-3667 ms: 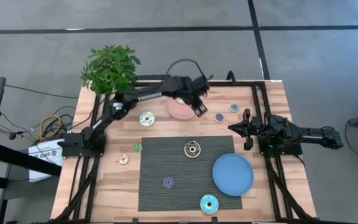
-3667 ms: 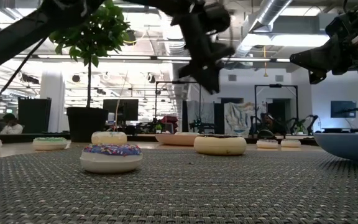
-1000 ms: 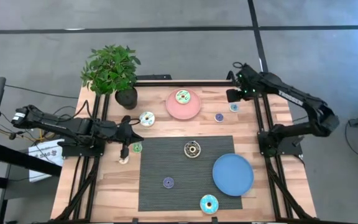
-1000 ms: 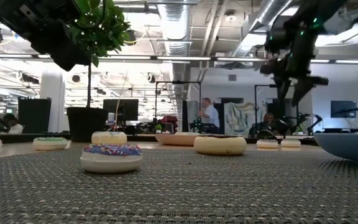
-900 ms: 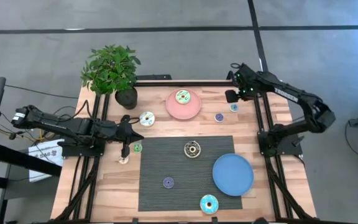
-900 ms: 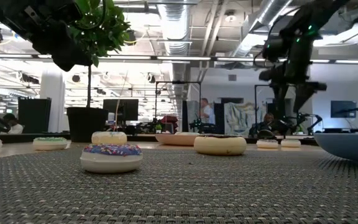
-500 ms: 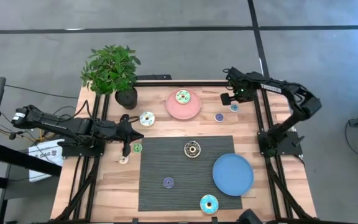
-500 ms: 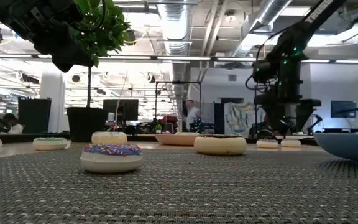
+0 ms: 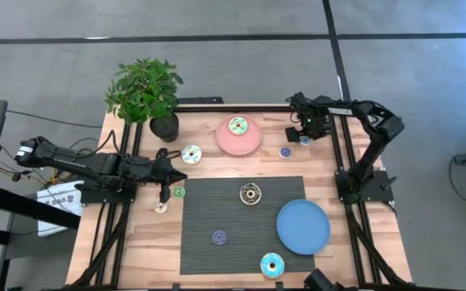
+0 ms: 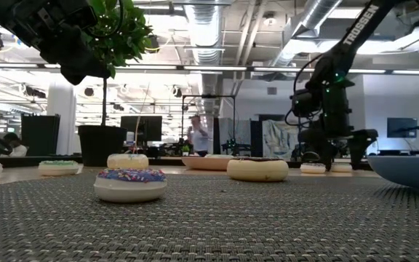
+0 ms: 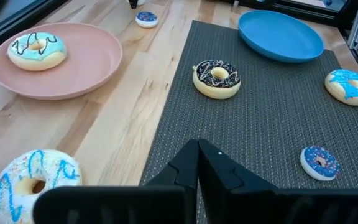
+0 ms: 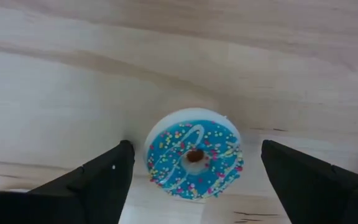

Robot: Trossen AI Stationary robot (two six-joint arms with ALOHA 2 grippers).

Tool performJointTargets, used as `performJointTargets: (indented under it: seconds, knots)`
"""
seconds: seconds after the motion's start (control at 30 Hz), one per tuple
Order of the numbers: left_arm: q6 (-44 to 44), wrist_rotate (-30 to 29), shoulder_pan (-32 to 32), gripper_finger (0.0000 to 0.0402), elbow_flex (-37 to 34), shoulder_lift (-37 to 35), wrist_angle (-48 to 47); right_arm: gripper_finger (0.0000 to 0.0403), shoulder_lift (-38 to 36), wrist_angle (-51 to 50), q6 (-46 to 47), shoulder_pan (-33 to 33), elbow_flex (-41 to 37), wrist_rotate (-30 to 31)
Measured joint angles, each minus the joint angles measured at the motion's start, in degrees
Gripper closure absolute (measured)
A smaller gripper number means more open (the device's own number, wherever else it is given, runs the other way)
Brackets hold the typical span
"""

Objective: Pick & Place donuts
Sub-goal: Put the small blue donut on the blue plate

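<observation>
Wooden worktop (image 9: 136, 242) with a big dark woven mat (image 9: 217, 206) across the middle, and a potted plant (image 9: 146, 93) parked at the far left corner. Next biggest are the two plates: a blue plate (image 9: 303, 227) on the right side of the mat, nothing on it, and a pink plate (image 9: 239, 135) on the bare wood behind the mat, with a cyan donut with dark drizzle (image 9: 237, 125) sitting in it.

Left arm is stretched low along the left edge, its left pincer (image 9: 168, 176) shut tight with nothing in it, hanging just beside the white donut with blue squiggles (image 9: 191, 153). The right arm reaches in over the far right corner, and the right pincer (image 9: 302, 133) is spread wide, pointing straight down with one finger on each side of a small cyan sprinkled donut (image 12: 193, 153) that lies flat on the wood. Fingers aren't touching it as far as I can see.

Rest of the donuts: chocolate-iced cream one (image 9: 250, 193) mid-mat, a bigger cyan one (image 9: 272, 265) at the near edge of the mat below the blue plate, a small purple one (image 9: 219, 237) on the mat, another small purple one (image 9: 285, 152) on the wood just beside the right pincer, plus a small green one (image 9: 179, 192) and a small cream one (image 9: 161, 207) near the left pincer.
</observation>
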Motion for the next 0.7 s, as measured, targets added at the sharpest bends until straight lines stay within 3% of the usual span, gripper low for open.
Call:
performJointTargets:
  seconds: [0.7]
  knots:
    - [-1.20,0.02,0.00,0.0401,0.00,0.00,-0.02,0.0161,0.09,0.20,-0.54,-0.39,-0.02,-0.28]
